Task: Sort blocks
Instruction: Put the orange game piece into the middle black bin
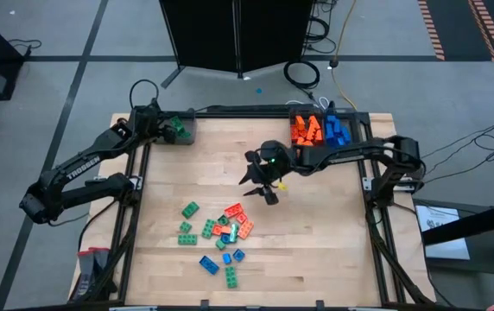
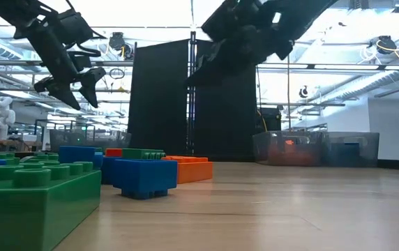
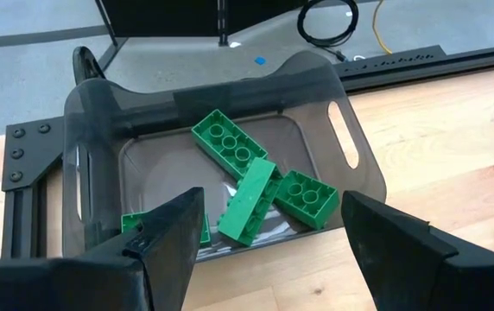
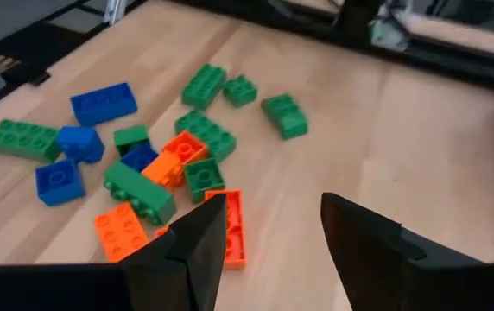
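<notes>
Overhead, the right claw point(image 1: 269, 186) is held open and empty above the bench point(image 1: 333, 250), near the scattered blocks point(image 1: 221, 233); the left claw point(image 3: 269, 238) is spread open over a grey bin point(image 3: 355, 142) of green blocks.

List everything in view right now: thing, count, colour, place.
Loose blocks: well over a dozen, green, orange and blue, scattered mid-table toward the near edge.
Sorted green blocks: at least four, in the grey bin at the far left corner.
Sorted orange blocks: a pile, in the far right bins.
Sorted blue blocks: a pile, beside the orange ones, same bins.
Table: one, light wood, dark frame.
Black panel: one, on the floor behind the table.
Left hand: open, empty, over the green bin.
Right hand: open, empty, above the table just beyond the loose blocks.
</notes>
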Tool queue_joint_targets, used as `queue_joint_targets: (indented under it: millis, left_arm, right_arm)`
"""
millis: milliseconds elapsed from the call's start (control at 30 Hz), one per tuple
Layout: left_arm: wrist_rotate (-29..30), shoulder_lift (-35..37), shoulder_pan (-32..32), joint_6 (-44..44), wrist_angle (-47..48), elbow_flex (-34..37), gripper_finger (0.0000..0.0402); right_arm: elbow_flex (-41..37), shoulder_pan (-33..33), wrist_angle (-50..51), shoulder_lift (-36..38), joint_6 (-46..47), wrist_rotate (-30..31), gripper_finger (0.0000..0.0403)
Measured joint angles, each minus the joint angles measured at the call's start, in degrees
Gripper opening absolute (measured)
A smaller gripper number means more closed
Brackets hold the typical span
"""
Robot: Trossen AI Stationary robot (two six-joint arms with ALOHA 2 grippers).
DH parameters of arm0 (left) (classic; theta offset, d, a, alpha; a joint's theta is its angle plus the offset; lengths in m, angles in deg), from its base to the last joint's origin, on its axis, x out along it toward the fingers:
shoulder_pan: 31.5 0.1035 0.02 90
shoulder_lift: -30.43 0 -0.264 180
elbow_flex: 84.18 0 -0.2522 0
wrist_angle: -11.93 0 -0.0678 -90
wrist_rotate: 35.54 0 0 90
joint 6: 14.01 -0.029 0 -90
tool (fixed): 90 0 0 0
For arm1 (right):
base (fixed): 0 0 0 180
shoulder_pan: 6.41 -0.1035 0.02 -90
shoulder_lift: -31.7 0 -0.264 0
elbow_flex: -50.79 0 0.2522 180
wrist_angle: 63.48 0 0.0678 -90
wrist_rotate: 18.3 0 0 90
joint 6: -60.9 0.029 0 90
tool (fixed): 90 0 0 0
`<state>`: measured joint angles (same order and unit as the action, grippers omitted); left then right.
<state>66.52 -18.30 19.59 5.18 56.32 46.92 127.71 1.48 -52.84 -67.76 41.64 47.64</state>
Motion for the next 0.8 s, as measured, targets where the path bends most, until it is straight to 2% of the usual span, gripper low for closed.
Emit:
queue_joint_targets:
  millis: [167,400,533,800]
  left_arm:
    - [0.0,0.0,0.0,0.0,0.1,0.0,0.0277]
    - [0.0,0.0,0.0,-0.1,0.3,0.0,0.0277]
    - [0.0,0.0,0.0,-0.1,0.3,0.0,0.0277]
    - [0.0,0.0,0.0,-0.1,0.3,0.0,0.0277]
  right_arm:
    - [0.0,-2.4,0.6,-3.3,0.7,-0.2,0.0213]
    - [0.0,-5.2,0.8,-3.5,-7.1,-3.1,0.0257]
    - [0.0,-8.2,1.1,-4.0,-9.2,-4.9,0.0264]
    - [0.0,-12.9,-0.5,-7.7,-9.3,-4.5,0.0265]
